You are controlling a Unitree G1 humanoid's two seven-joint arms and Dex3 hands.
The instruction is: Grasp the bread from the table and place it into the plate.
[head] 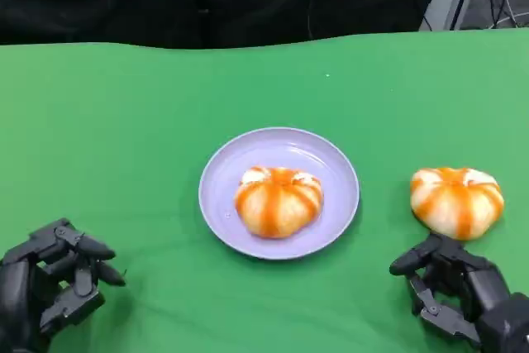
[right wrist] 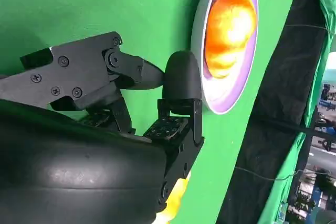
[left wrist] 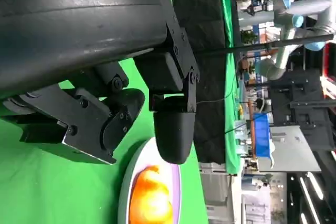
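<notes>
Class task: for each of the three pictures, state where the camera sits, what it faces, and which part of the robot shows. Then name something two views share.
Head view: high on the robot, looking down at the green table; left robot hand and right robot hand show.
Left wrist view: behind the left robot hand, facing the plate.
Right wrist view: behind the right robot hand, facing the plate.
Shared: plate with bread, in all three.

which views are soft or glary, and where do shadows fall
Head view: even light, slightly soft; faint shadows under the plate rim and the bread on the table. Left wrist view: the hand's shell shows dull sheen, the background bright. Right wrist view: bread on the plate glows overexposed.
</notes>
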